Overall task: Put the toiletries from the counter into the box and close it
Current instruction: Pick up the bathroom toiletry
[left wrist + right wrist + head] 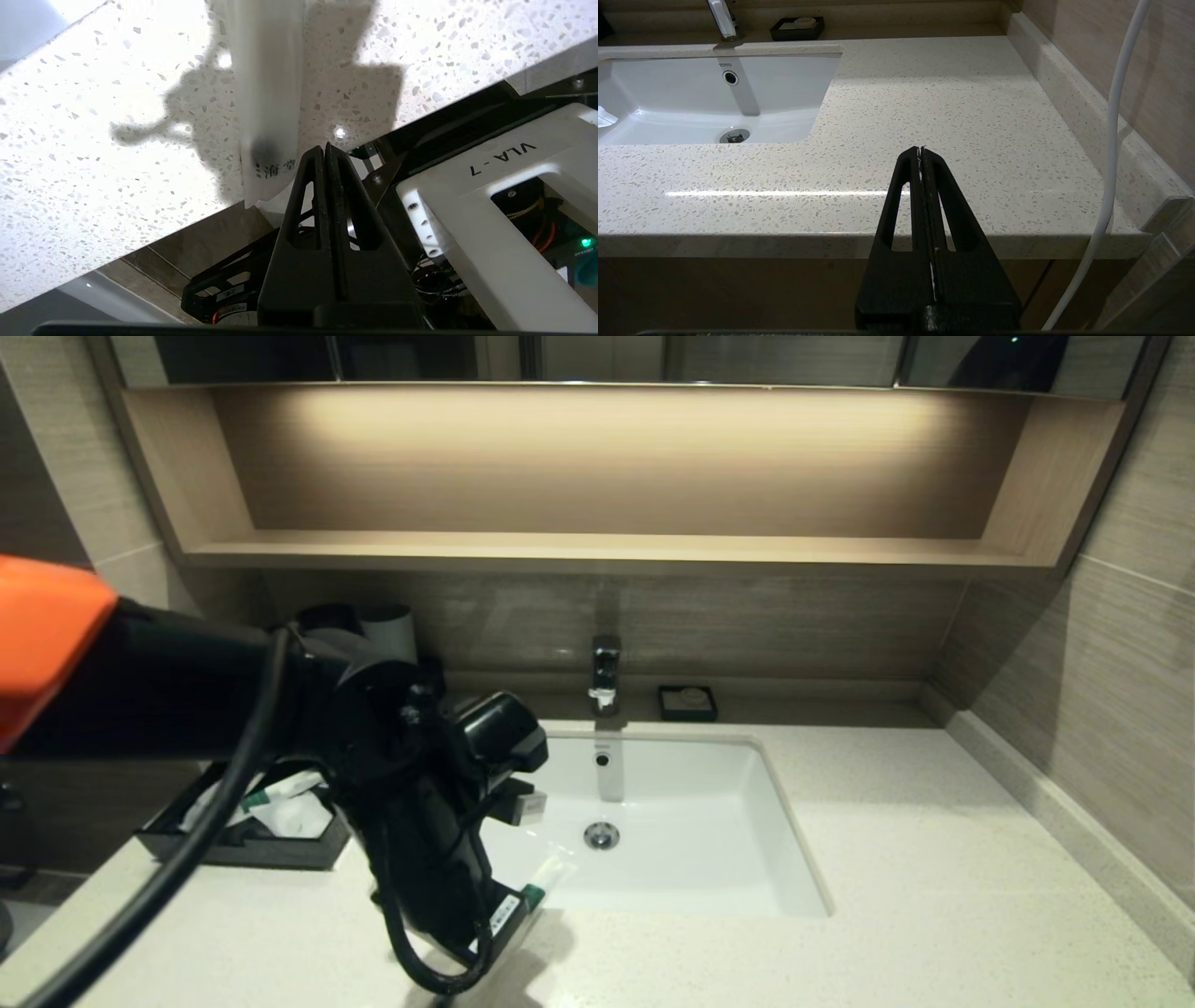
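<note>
My left gripper (490, 933) points down over the front of the counter (934, 859), just in front of the sink's left end. It is shut on one translucent white sachet (546, 877) with a green band. In the left wrist view the sachet (268, 93) runs beside the shut gripper (324, 147), above the counter (93, 163), with its near end tucked behind one finger. The black box (233, 849) stands open at the far left with other sachets (280, 793) inside; its white top is hidden by my arm. My right gripper (920, 148) is shut and empty at the counter's front right.
The white sink (709, 859) lies in the middle, with the faucet (605, 672) and a small black soap dish (687, 702) behind it. The tan wall shelf (597, 551) hangs above. A tiled wall bounds the right side. A white cable (1111, 140) hangs beside my right gripper.
</note>
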